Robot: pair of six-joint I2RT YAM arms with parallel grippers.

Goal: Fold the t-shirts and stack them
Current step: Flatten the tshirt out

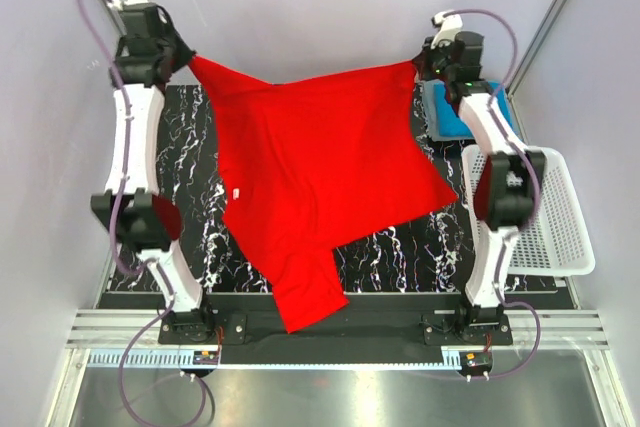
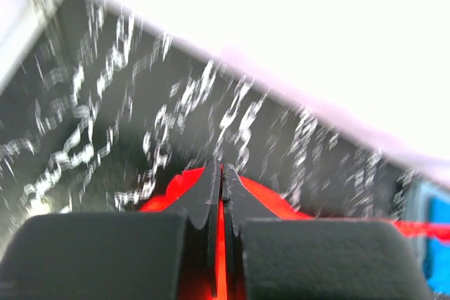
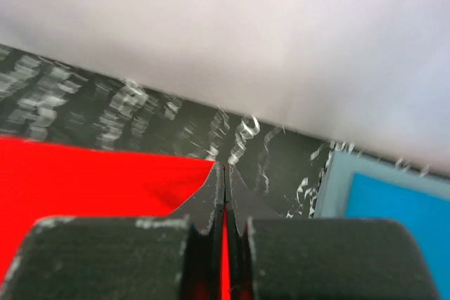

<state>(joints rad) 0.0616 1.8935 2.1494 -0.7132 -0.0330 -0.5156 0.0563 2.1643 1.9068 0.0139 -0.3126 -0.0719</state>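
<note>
Red soft cloth, a short-sleeved t-shirt [image 1: 320, 167], hangs spread between the two arms above the black, white-veined marbled table [image 1: 190, 147]. The left gripper [image 1: 185, 59] is clamped on the shirt's far left corner, and its wrist view shows the black fingers pressed together with red fabric pinched between them [image 2: 219, 173]. The right gripper [image 1: 420, 65] is closed the same way on the far right corner [image 3: 223, 173]. From these two points the cloth sags toward the near side, and in the top view its lowest flap overlaps the table's near edge. At the far right of the table, just beside the right gripper, a folded bright blue t-shirt [image 1: 465, 117] lies on a grey-blue one [image 3: 330, 180] whose edge shows around it. A white plastic mesh basket [image 1: 560, 217] stands nearer, along the right edge.
</note>
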